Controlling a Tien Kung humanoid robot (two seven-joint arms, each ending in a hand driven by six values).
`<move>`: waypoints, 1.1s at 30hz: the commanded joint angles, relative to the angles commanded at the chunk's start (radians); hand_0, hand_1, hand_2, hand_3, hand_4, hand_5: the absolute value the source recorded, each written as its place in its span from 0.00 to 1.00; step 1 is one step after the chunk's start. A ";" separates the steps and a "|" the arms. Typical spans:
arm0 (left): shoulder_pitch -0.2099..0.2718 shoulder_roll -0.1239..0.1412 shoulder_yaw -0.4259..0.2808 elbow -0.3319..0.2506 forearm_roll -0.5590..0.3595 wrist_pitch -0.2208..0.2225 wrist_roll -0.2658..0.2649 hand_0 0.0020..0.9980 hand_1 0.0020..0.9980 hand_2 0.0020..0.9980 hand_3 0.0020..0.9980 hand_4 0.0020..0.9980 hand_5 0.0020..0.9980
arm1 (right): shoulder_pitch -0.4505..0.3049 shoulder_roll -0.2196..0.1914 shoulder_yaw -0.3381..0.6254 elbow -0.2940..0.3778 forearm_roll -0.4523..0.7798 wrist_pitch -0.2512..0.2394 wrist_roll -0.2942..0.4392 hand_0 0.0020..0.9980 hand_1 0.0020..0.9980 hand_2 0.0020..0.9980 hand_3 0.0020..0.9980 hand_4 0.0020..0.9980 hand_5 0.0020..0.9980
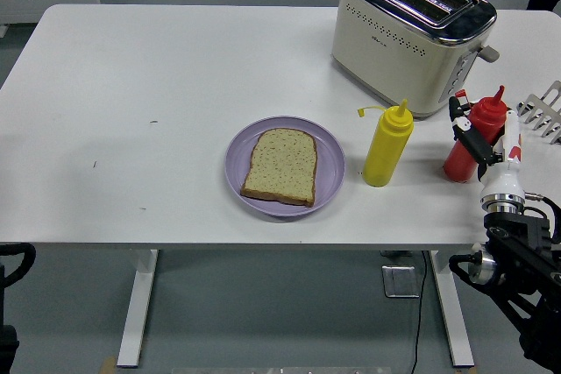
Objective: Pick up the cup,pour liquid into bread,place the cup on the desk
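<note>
**Right hand at the red bottle, bread waiting on its plate**

Your right hand (pixel 478 142) is up at the right end of the bench (pixel 175 67), with its fingers (pixel 462 124) wrapped against the red squeeze bottle (pixel 471 140). It looks clamped on the bottle, though part of the grip is hidden behind the white wrist. The bottle stands roughly upright, nozzle pointing up, its base at or just above the bench top; you cannot tell which from here. The black forearm runs down to the lower right corner.

Just beside that bottle, to its left, stands a yellow squeeze bottle (pixel 387 151), upright, its loose cap hanging off to the left of the nozzle. Behind both bottles sits a cream and chrome toaster (pixel 408 37), both slots facing up. A metal rack (pixel 542 113) pokes in at the right edge, near the red bottle's top.

Further left, near the middle of the front edge, a slice of bread (pixel 280 165) lies flat on a lilac plate (pixel 329 164), well apart from your hand.

Your left arm (pixel 10 299) shows only at the lower left corner, below the bench; you cannot tell how its hand is set.
</note>
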State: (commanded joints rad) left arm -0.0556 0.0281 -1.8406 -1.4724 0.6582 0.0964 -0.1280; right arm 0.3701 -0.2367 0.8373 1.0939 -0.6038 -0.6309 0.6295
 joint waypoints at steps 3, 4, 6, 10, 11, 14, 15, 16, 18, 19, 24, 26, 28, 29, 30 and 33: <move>0.000 0.000 -0.001 0.000 0.000 0.000 0.000 0.72 0.74 0.75 0.68 0.66 1.00 | -0.001 0.001 -0.003 -0.003 0.003 0.002 0.000 0.13 0.13 0.24 0.33 0.76 0.31; 0.000 0.000 -0.001 0.000 0.000 0.000 0.000 0.72 0.74 0.75 0.68 0.66 1.00 | -0.001 0.001 -0.004 -0.004 0.004 0.002 0.000 0.13 0.13 0.24 0.33 0.76 0.31; -0.001 0.000 0.000 0.000 0.000 0.000 0.000 0.72 0.74 0.75 0.68 0.66 1.00 | -0.001 0.001 -0.006 -0.006 0.006 0.004 -0.002 0.15 0.16 0.26 0.34 0.76 0.32; 0.000 0.000 0.000 0.000 0.000 0.000 0.000 0.72 0.74 0.75 0.68 0.66 1.00 | 0.000 0.002 -0.006 -0.009 0.004 0.009 -0.004 0.15 0.16 0.26 0.34 0.76 0.32; 0.000 0.000 0.000 0.000 0.000 0.000 -0.001 0.72 0.74 0.75 0.68 0.66 1.00 | 0.000 0.002 -0.006 -0.009 0.004 0.009 -0.004 0.24 0.26 0.35 0.38 0.77 0.32; 0.000 0.000 -0.001 0.000 0.000 0.000 -0.001 0.72 0.74 0.75 0.68 0.66 1.00 | -0.001 0.002 -0.006 -0.012 0.001 0.017 -0.004 0.24 0.26 0.35 0.38 0.77 0.32; 0.000 0.000 -0.001 0.000 0.000 0.000 -0.001 0.72 0.74 0.75 0.68 0.66 1.00 | -0.001 0.002 -0.007 -0.013 0.001 0.018 -0.003 0.24 0.26 0.35 0.38 0.77 0.32; 0.000 0.000 -0.001 0.000 0.000 0.000 -0.001 0.72 0.74 0.75 0.68 0.66 1.00 | -0.001 0.002 -0.007 -0.013 0.001 0.018 -0.003 0.24 0.26 0.35 0.38 0.77 0.32; 0.001 0.000 -0.001 0.000 0.000 0.000 -0.001 0.72 0.74 0.75 0.68 0.66 1.00 | -0.002 0.003 -0.006 -0.015 -0.001 0.021 -0.002 0.32 0.35 0.40 0.41 0.77 0.33; 0.001 0.000 0.000 0.000 0.000 0.000 -0.001 0.72 0.74 0.75 0.68 0.66 1.00 | -0.002 0.003 -0.005 -0.016 -0.001 0.022 -0.001 0.32 0.35 0.40 0.41 0.77 0.33; 0.002 0.000 0.000 0.000 0.000 0.000 -0.001 0.72 0.74 0.75 0.68 0.66 1.00 | -0.006 0.004 -0.003 -0.019 -0.004 0.021 0.001 0.40 0.42 0.44 0.43 0.78 0.33; 0.002 -0.001 0.000 0.000 0.000 0.000 -0.001 0.72 0.74 0.75 0.68 0.66 1.00 | -0.010 0.005 -0.001 -0.019 -0.006 0.021 0.003 0.40 0.42 0.44 0.43 0.78 0.33; 0.002 -0.001 0.001 0.000 0.000 0.000 -0.001 0.72 0.74 0.75 0.68 0.66 1.00 | -0.012 0.005 0.000 -0.018 -0.006 0.021 0.005 0.40 0.42 0.44 0.43 0.78 0.33; 0.001 -0.001 0.001 0.000 0.000 0.000 -0.001 0.72 0.74 0.75 0.68 0.66 1.00 | -0.014 0.005 0.000 -0.018 -0.007 0.021 0.007 0.43 0.44 0.46 0.44 0.78 0.33; 0.001 -0.001 0.001 0.001 0.000 0.000 -0.001 0.72 0.74 0.75 0.68 0.66 1.00 | -0.018 0.005 0.002 -0.017 -0.008 0.020 0.011 0.43 0.44 0.46 0.44 0.78 0.33; 0.001 -0.001 0.002 0.001 0.000 0.000 -0.001 0.72 0.74 0.75 0.68 0.66 1.00 | -0.026 0.005 0.005 -0.013 -0.014 0.017 0.016 0.43 0.44 0.46 0.44 0.78 0.33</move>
State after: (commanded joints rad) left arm -0.0545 0.0272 -1.8388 -1.4719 0.6582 0.0967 -0.1294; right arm 0.3445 -0.2317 0.8426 1.0807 -0.6178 -0.6142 0.6454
